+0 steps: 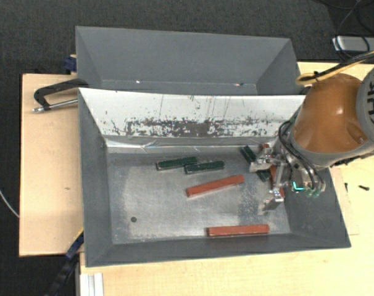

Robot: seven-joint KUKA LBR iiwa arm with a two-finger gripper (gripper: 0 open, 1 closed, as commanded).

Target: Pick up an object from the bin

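Pincer [272, 187] low at bin [94, 190] right end, grip unreadable | green bar [247, 154] just beside | nothing visibly lifted; pick remains.

The wrist wears a glossy orange-brown cover [329, 119], rounded like a dome, and behind it is a pale grey ring [367, 103] with dark block letters, partly cut off. Black cables [288, 135] loop out from under the cover's lower rim. The end effector [276, 193] is a cluster of silver metal brackets and dark parts, with a small teal-green light [296, 187] glowing on it.
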